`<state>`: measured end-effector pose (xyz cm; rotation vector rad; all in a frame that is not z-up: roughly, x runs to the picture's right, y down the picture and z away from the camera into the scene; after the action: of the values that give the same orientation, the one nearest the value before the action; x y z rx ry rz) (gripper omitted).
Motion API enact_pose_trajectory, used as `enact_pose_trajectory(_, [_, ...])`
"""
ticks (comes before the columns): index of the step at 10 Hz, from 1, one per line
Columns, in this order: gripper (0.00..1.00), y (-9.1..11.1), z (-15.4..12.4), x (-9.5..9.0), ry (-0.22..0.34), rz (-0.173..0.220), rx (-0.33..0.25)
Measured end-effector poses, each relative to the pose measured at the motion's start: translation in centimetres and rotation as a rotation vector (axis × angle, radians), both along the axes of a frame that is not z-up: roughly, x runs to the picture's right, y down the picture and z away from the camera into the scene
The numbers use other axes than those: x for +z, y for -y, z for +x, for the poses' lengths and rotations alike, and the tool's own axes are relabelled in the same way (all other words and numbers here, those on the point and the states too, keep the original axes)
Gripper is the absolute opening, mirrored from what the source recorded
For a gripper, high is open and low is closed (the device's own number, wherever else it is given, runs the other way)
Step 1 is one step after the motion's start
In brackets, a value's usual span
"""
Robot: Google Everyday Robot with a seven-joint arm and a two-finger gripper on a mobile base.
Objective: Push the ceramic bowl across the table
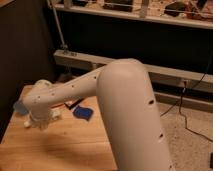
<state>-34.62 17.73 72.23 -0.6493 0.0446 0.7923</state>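
White robot arm [125,100] reaches left across a square light-wood tabletop [65,147]. Its hand [41,121], fingers slightly apart, sits low near the left edge, with a small dark-blue object [83,113] to its right.

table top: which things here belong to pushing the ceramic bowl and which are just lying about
job: table; gripper, low over its left side; ceramic bowl not visible, perhaps behind the arm
lying about: dark blue object; pale blue thing at left edge
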Motion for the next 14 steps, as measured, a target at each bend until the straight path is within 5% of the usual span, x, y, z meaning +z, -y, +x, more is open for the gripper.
enact_pose_trajectory(2, [0.14,-0.3,-2.9,-2.3,-0.049,0.168,-0.153])
enact_pose_trajectory(4, [0.14,-3.2,-6.6,-5.2,-0.090,0.283,-0.331])
enact_pose_trajectory(6, [0.14,-6.5,-9.2,-7.0,-0.111,0.307,-0.453])
enact_pose_trajectory(8, [0.14,-11.3,-12.4,-8.0,-0.114,0.265,-0.561])
enact_pose_trajectory(10, [0.14,-16.0,-15.8,-8.3,-0.083,0.158,-0.598])
enact_pose_trajectory(12, [0.14,-19.1,-20.4,-9.7,0.036,-0.012,-0.521])
enact_pose_trajectory(14, [0.14,-17.9,-24.4,-12.4,0.193,-0.139,-0.405])
